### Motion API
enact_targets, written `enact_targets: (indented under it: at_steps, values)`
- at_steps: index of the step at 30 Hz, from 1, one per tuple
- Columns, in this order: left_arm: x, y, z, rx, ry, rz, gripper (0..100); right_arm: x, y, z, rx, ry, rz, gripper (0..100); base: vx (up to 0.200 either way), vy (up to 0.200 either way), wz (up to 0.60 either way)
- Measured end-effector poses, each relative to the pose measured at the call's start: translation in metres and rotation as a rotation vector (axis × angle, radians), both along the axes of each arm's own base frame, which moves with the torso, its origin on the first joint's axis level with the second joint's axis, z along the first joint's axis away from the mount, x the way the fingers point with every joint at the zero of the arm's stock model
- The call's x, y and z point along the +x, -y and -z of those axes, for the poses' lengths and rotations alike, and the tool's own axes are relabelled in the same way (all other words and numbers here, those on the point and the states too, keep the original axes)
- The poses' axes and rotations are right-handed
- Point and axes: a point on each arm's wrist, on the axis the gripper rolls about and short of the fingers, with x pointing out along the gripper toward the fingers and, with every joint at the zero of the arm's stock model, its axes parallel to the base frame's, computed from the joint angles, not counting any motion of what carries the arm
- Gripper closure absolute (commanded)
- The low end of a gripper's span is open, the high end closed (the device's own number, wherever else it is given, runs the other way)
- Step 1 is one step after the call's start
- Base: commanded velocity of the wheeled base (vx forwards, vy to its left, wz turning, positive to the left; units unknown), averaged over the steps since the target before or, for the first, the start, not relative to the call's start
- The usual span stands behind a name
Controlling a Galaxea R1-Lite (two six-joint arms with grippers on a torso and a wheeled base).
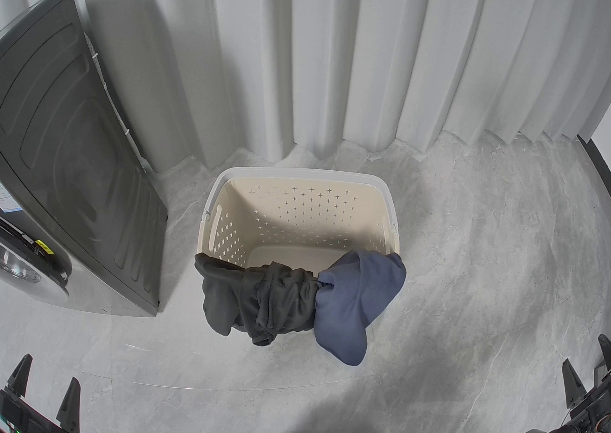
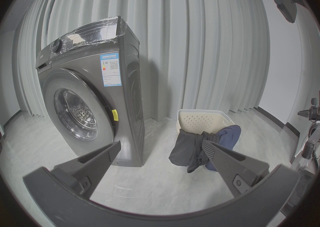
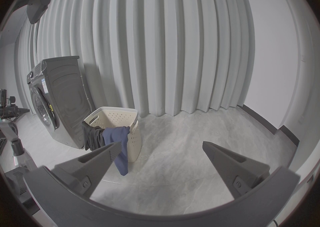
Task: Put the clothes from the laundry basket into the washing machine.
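Observation:
A cream laundry basket (image 1: 299,178) stands on the floor in front of the curtain. A dark grey garment (image 1: 254,300) and a blue garment (image 1: 353,300) hang over its near rim, partly trailing outside. The grey washing machine (image 1: 70,167) stands to the basket's left, its round door (image 2: 78,114) slightly ajar. My left gripper (image 1: 44,390) is low at the near left, open and holding nothing. My right gripper (image 1: 589,367) is low at the near right, open and holding nothing. Both are well short of the basket. The garments (image 2: 200,144) and basket (image 3: 113,119) show beyond the fingers.
A white pleated curtain (image 1: 356,39) runs along the back. The grey marble floor (image 1: 496,249) lies bare to the right of the basket and in front of it. A dark skirting board (image 1: 595,157) lines the wall at the far right.

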Motion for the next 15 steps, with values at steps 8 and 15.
enact_targets:
  at_steps: [8,15]
  values:
    - [0.0,0.0,0.0,0.0,0.0,0.0,0,0.0,0.0,0.0,0.0,0.0,0.002,0,0.0,0.2,0.0]
    - [0.0,0.0,0.0,0.0,0.0,0.0,0,0.0,0.0,-0.0001,0.0,0.001,0.0,0,0.0,0.2,0.0]
